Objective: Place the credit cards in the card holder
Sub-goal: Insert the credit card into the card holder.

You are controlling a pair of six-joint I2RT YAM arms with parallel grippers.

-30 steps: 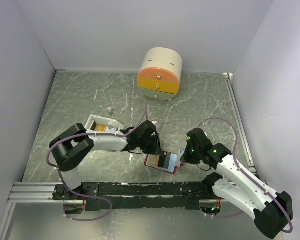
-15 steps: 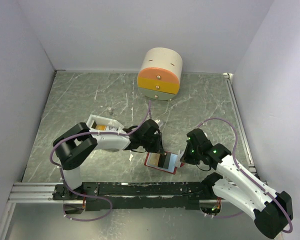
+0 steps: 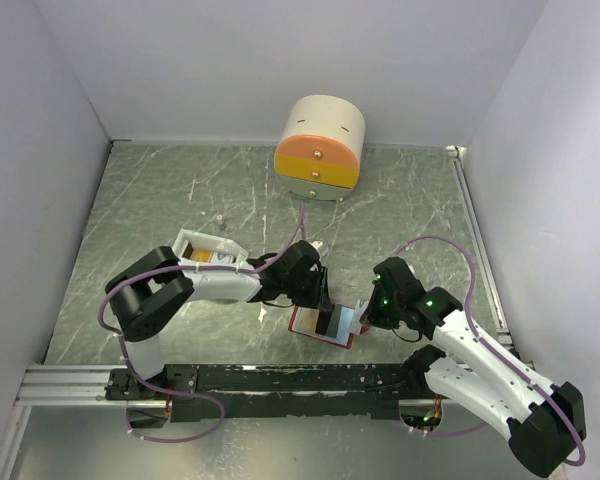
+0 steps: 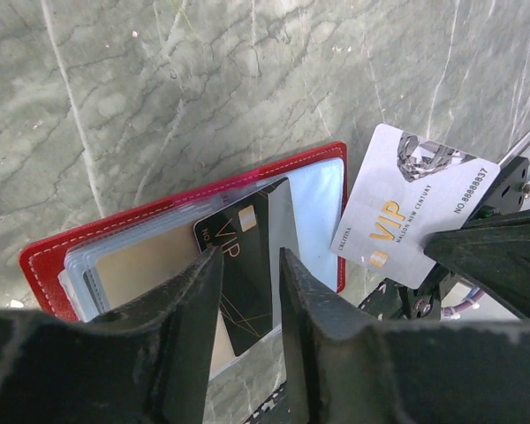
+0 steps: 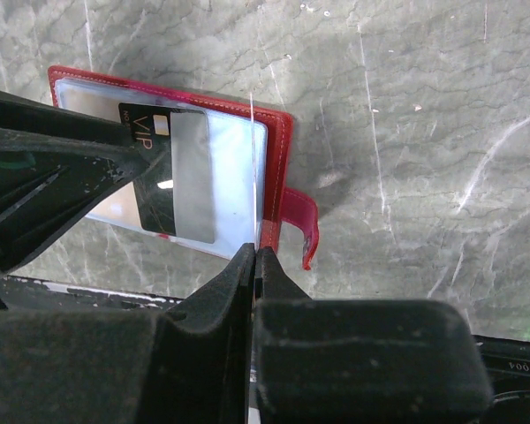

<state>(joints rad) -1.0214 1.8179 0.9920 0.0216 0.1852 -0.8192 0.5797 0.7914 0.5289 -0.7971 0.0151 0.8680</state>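
Observation:
The red card holder (image 3: 302,330) lies open on the table in front of the arm bases. A black credit card (image 4: 234,221) sits partly inside its clear sleeve. My left gripper (image 4: 250,252) is open just above that card, one finger on each side of its lower end. Just right of the holder (image 4: 115,234), my right gripper (image 5: 254,252) is shut on a silver-white credit card (image 4: 406,203) and holds it on edge. That card shows as a thin line (image 5: 252,168) in the right wrist view, over the holder's red rim (image 5: 274,132).
A white tray (image 3: 185,240) behind the left arm holds an orange card (image 3: 198,256). The round cream-and-orange drawer box (image 3: 320,148) stands at the back wall. A black rail (image 3: 280,378) runs along the near edge, close to the holder.
My left gripper has edged right, toward the holder, and its jaws narrowed and then widened again. The right gripper and its silver card have stayed in place.

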